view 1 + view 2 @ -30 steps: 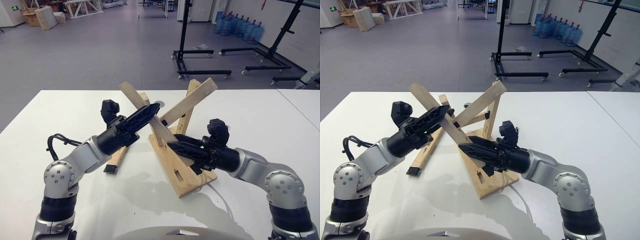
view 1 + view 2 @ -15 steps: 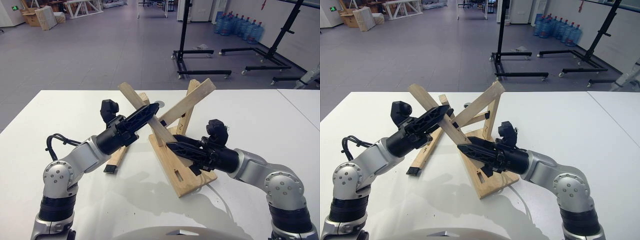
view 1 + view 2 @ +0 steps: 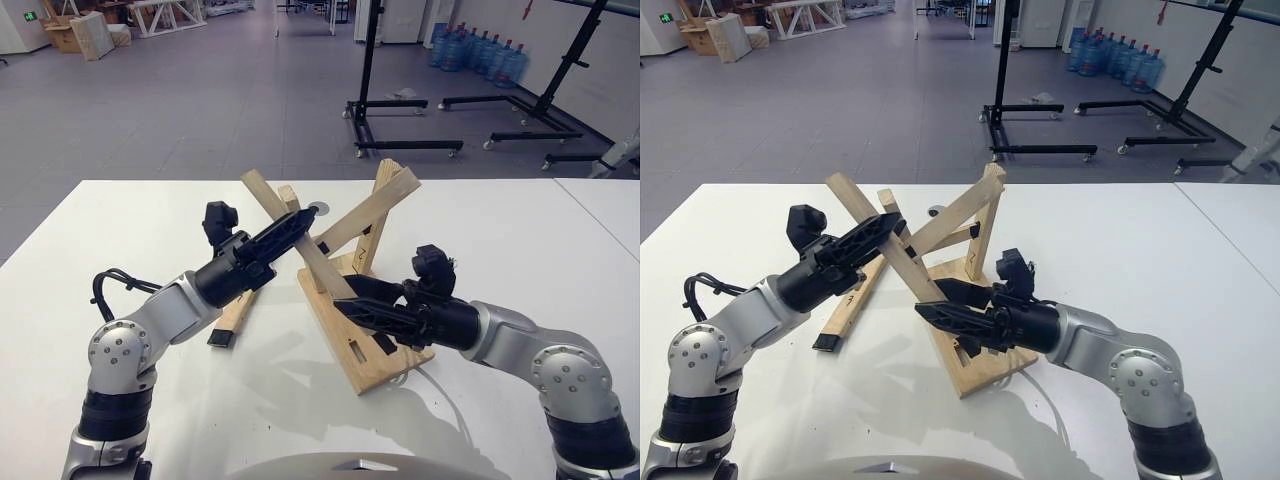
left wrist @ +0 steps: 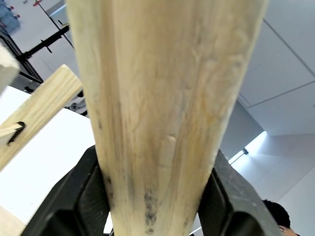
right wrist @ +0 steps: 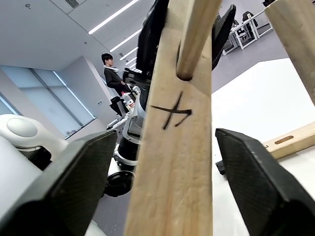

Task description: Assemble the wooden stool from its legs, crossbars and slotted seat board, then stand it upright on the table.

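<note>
The slotted seat board (image 3: pixel 378 362) lies flat near the table's middle. Two wooden legs rise from it, behind a third held in the air. My left gripper (image 3: pixel 296 222) is shut on the leg (image 3: pixel 262 194) that slants up to the left; in the left wrist view its fingers (image 4: pixel 83 196) press both sides of that leg (image 4: pixel 157 98). My right gripper (image 3: pixel 345 294) is open low on the same leg, well above the board, with its fingers (image 5: pixel 74 187) standing clear on either side of the wood (image 5: pixel 172 162). A crossbar dowel (image 5: pixel 197 29) enters this leg. The crossbar slants up to the right.
A loose leg (image 3: pixel 238 308) with a black foot lies flat on the white table (image 3: pixel 520 230), under my left forearm. A small grey disc (image 3: pixel 318 209) sits behind the legs. Bare tabletop lies to the right and in front.
My right gripper has opened and let go of the leg. The held leg and its crossbar have sunk a little, their tops now lower. The left gripper keeps its hold.
</note>
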